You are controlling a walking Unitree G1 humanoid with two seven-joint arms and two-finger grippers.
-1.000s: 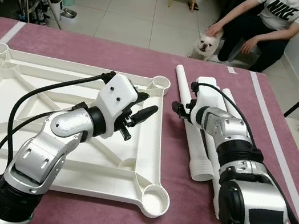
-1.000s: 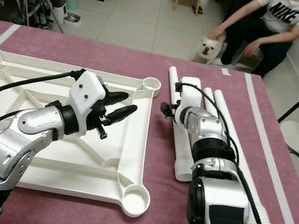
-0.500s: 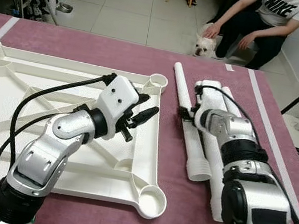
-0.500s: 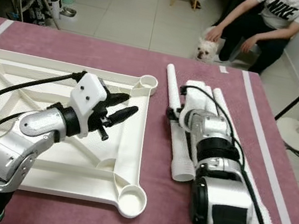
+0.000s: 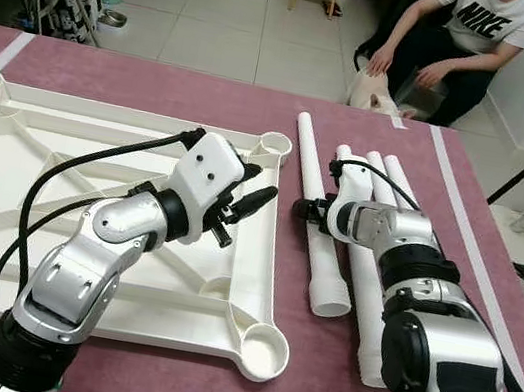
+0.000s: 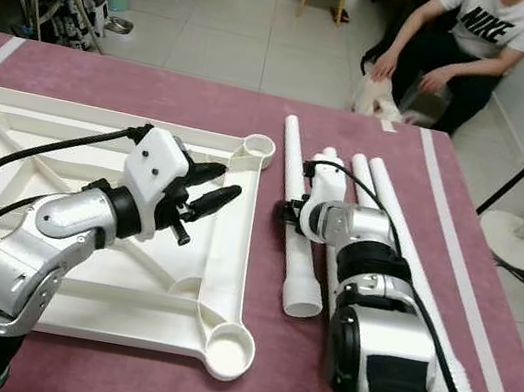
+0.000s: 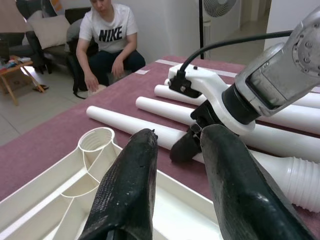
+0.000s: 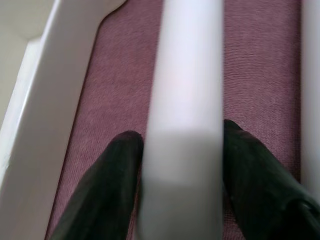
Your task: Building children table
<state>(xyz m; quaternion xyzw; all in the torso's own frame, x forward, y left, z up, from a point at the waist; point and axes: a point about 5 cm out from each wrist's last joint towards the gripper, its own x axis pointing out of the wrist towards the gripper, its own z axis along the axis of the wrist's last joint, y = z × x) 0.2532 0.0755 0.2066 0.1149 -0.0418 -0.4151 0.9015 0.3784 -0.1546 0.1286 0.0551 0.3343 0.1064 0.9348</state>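
between right pincer (image 8: 182, 200) fingers | white leg tube (image 5: 318, 221) pinched (lying flat) | left pincer (image 5: 251, 199) spread

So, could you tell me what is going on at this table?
The robot is assembling a children's table on a maroon cloth. The white tabletop lies upside down, its corner sockets facing up. The right gripper straddles the leg nearest the tabletop, a finger on each side, while the other legs lie beside it. The left gripper hovers open over the tabletop's edge. Beyond the table, a person crouches with a small dog.
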